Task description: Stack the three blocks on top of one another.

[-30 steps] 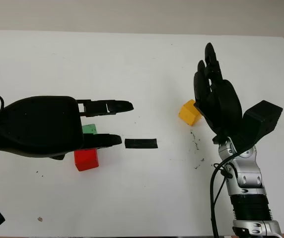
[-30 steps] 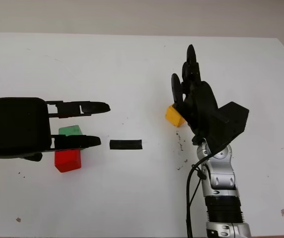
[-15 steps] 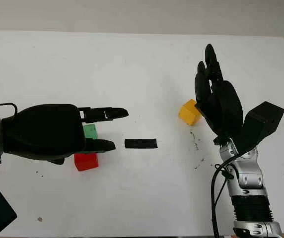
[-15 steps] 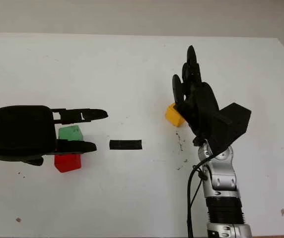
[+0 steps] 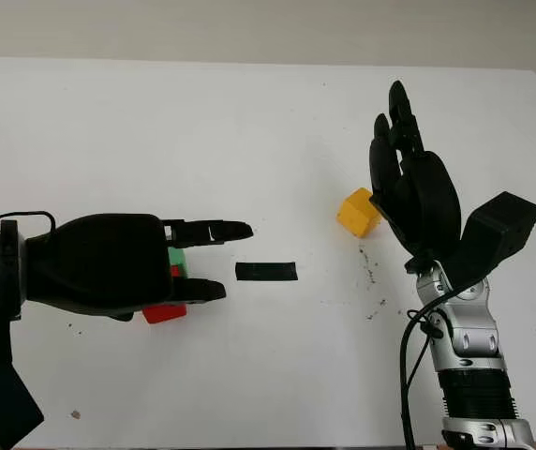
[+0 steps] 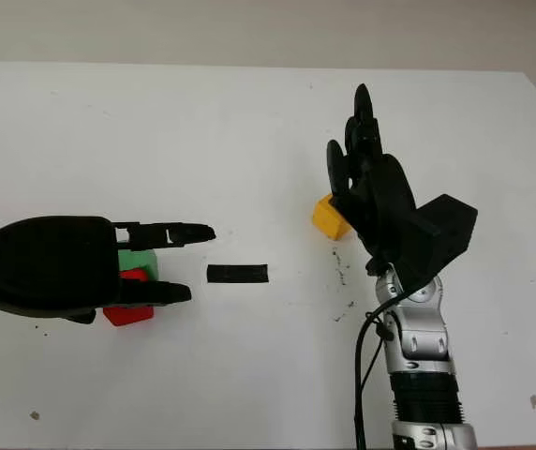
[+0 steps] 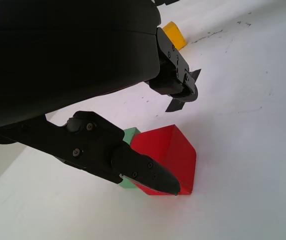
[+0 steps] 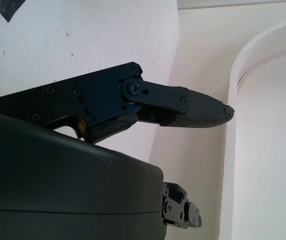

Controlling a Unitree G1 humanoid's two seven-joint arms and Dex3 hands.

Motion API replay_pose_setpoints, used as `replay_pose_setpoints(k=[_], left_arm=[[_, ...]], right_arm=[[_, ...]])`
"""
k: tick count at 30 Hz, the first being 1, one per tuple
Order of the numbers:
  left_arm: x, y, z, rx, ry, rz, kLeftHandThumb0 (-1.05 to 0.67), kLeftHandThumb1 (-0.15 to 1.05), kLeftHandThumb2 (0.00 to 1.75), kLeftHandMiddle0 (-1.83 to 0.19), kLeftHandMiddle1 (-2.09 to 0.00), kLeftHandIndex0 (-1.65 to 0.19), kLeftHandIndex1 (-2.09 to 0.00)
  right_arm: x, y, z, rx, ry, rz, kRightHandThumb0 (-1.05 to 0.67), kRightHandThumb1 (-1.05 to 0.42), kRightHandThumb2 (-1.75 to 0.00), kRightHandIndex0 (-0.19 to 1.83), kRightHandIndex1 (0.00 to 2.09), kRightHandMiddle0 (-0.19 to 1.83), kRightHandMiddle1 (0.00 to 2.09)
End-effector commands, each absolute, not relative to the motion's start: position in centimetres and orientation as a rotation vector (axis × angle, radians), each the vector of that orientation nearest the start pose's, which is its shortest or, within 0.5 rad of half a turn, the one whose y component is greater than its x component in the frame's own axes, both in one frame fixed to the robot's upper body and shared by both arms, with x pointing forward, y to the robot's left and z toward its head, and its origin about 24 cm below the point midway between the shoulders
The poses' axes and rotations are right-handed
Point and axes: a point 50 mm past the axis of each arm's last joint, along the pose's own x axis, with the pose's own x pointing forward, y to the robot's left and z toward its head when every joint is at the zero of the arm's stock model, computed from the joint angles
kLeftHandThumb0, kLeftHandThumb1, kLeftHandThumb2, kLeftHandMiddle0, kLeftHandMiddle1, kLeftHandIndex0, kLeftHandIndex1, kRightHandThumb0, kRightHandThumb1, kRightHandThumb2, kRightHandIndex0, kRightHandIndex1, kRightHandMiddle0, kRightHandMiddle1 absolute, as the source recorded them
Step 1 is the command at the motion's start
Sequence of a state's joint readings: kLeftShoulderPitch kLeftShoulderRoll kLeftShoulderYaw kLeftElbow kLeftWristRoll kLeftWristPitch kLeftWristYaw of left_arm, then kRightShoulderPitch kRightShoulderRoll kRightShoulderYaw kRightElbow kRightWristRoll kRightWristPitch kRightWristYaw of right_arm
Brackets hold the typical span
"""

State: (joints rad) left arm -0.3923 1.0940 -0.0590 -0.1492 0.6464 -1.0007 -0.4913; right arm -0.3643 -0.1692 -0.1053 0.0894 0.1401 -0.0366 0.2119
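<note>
Left hand, open above red block beside green block: fingers should be closed squarely on opposite faces. Right hand is held open near yellow block.

Red block, green block, yellow block

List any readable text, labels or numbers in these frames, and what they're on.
None: nothing readable in any view.
The red block, green block and yellow block have plain faces.
The black tape strip on the table is blank.
The left hand and right hand shells carry no marking that I can read.
</note>
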Motion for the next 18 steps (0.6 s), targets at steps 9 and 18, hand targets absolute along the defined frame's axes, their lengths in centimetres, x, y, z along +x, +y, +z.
replay_pose_setpoints(k=[9,18], left_arm=[[23.75,18.72,18.78,1.996,-0.903,-1.015,-0.42,0.94,0.06,0.12,-0.06,-0.6,-0.15],[23.82,18.87,18.87,2.023,-0.891,-1.006,-0.41,0.95,0.05,0.09,-0.05,-0.45,-0.59]], right_arm=[[31.08,-17.68,13.8,-0.054,-0.335,0.185,-0.75,-1.05,-0.56,-0.19,0.0,-0.19,0.0],[31.07,-17.84,13.83,-0.068,-0.344,0.192,-0.74,-1.05,-0.59,-0.19,0.0,-0.19,0.0]])
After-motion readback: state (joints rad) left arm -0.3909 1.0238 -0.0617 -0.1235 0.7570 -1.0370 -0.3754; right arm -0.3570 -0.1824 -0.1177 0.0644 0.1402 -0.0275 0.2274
